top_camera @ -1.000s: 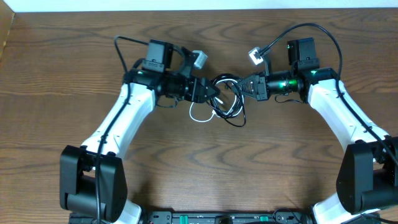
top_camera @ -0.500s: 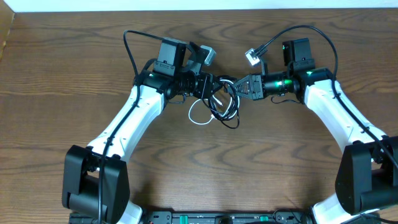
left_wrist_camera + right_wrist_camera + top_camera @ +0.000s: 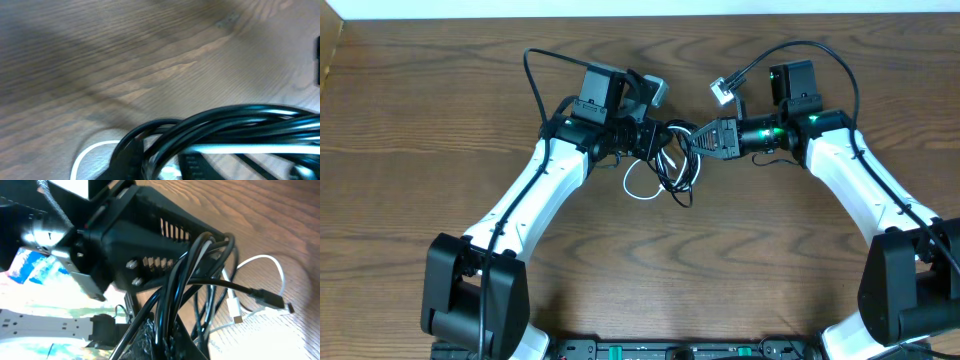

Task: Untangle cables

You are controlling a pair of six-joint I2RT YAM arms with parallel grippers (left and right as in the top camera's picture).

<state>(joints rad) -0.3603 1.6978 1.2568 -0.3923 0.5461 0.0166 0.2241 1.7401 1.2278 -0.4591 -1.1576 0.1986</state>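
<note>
A tangle of black cables (image 3: pixel 682 168) with one white cable (image 3: pixel 638 186) hangs between my two grippers over the middle of the wooden table. My left gripper (image 3: pixel 665 136) is closing on the bundle from the left; its wrist view shows black strands (image 3: pixel 220 125) and a white strand (image 3: pixel 240 149) close up. My right gripper (image 3: pixel 698 138) is shut on the same bundle from the right; black strands (image 3: pixel 172 295) pass through its jaws, and a black plug (image 3: pixel 270 300) and a white plug (image 3: pixel 233 311) dangle below.
The brown wooden table (image 3: pixel 440 120) stretches all round. A white wall strip (image 3: pixel 620 8) runs along the far edge. Thick black arm wires (image 3: pixel 820 50) loop above each wrist.
Both grippers moved slightly, the left one away from me, the left arm shifting right. The bundle bunched up tighter between them, its loops hanging shorter.
</note>
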